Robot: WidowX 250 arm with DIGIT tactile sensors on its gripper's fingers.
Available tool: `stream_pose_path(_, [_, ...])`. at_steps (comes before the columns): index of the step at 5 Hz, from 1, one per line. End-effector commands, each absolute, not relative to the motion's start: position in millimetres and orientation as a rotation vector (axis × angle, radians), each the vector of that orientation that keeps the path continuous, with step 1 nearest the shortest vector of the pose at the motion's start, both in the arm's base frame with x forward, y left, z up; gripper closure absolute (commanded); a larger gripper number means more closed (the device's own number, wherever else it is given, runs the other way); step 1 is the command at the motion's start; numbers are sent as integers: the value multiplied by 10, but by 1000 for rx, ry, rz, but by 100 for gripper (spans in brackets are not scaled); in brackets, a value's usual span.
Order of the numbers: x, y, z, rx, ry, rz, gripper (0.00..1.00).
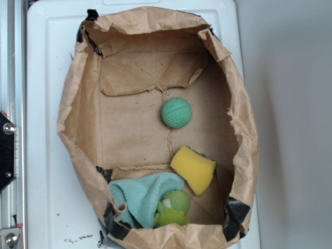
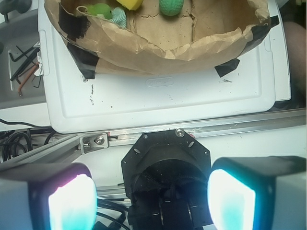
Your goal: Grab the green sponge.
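The green sponge [image 1: 176, 112] is round and dimpled like a ball. It lies on the floor of an open brown paper bag [image 1: 78, 119], right of centre. In the wrist view the green sponge [image 2: 171, 5] shows at the top edge, inside the bag [image 2: 163, 45]. My gripper [image 2: 151, 201] is open, its two pale glowing fingers [image 2: 72, 203] wide apart with nothing between them. It hangs well outside the bag, over the black robot base [image 2: 165, 167]. The gripper does not appear in the exterior view.
A yellow sponge [image 1: 193, 169], a teal cloth [image 1: 145, 194] and a green plush toy [image 1: 174, 207] lie in the bag's near end. The bag sits taped on a white board [image 1: 44, 104]. A metal rail [image 2: 192, 132] and loose hex keys [image 2: 21, 67] border the board.
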State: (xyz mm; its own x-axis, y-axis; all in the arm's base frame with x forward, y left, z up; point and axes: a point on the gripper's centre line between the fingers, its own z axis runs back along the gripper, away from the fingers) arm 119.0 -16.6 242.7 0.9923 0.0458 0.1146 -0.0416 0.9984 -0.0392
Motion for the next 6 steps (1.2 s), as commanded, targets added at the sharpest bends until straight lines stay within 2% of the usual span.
stream_pose_path(1, [1190,-166,2427,-37,-116,44,0])
stream_pose_path(2, [1624,-54,2230,13,-106,32,0])
stream_pose_path(3, [1929,31,2114,37,-104,37,0])
stream_pose_path(5, [2320,250,1949,98,-152,-91,0])
stream_pose_path(6, [2404,259,1857,76,-173,-131,0])
